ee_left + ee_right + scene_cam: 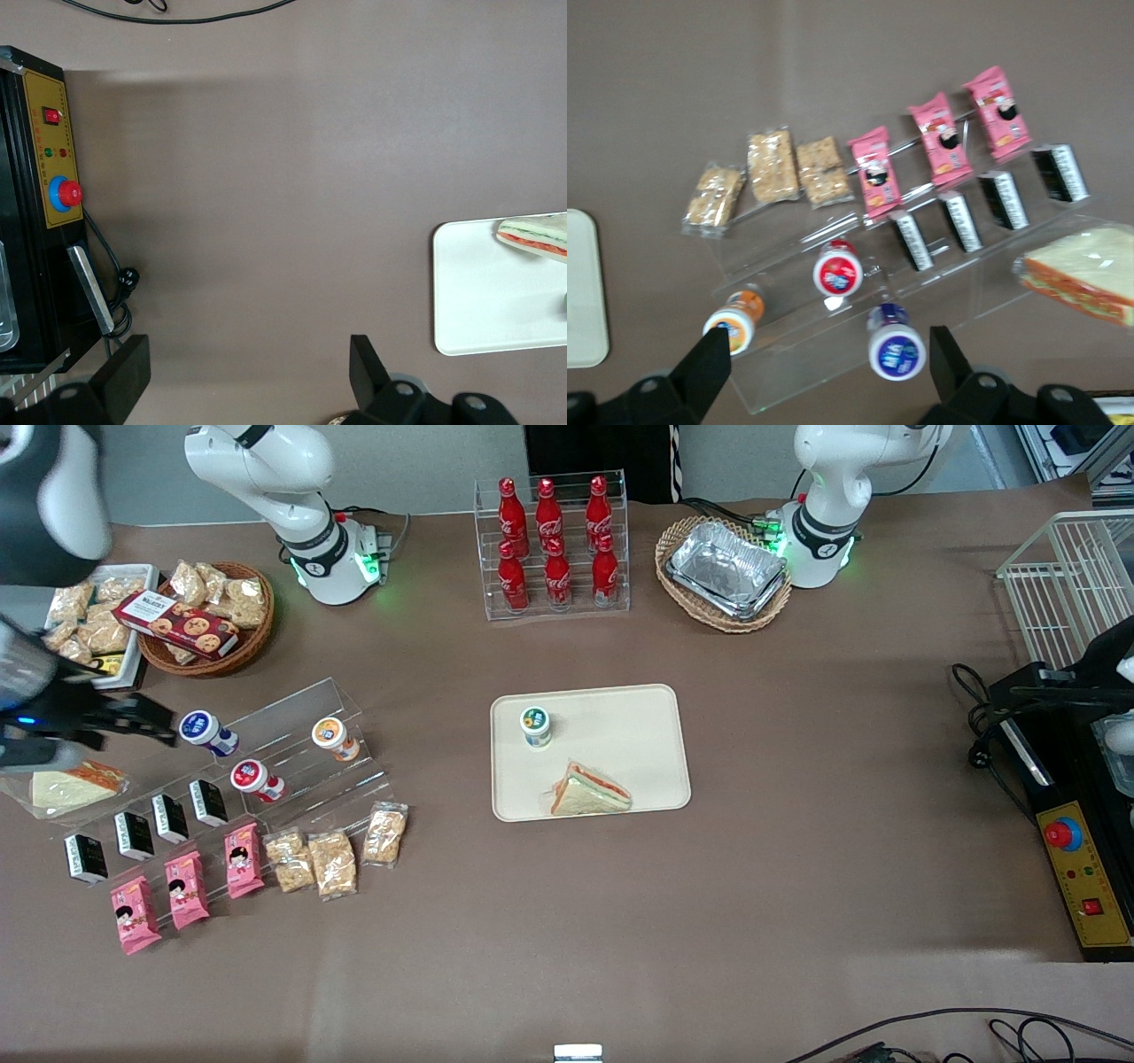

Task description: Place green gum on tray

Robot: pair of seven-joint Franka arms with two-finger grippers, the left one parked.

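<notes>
The green gum point(535, 726), a small white bottle with a green lid, stands upright on the beige tray point(620, 726) in mid-table, in the tray's corner farther from the front camera. My right gripper point(155, 722) is open and empty, far from the tray toward the working arm's end of the table. It hovers above the clear acrylic step stand point(292, 753), beside the blue-lidded bottle point(205, 731). In the right wrist view the gripper point(828, 367) spreads wide over the stand, with the blue-lidded bottle point(897, 347) between its fingers. The tray's edge point(580, 292) shows there too.
A wrapped sandwich point(589, 790) lies on the tray nearer the front camera than the gum. The stand holds an orange-lidded bottle point(333, 737), a red-lidded bottle point(255, 779), black boxes and pink packets. Another sandwich point(71, 786) lies below the gripper. Cola bottles point(554, 545) and baskets stand farther back.
</notes>
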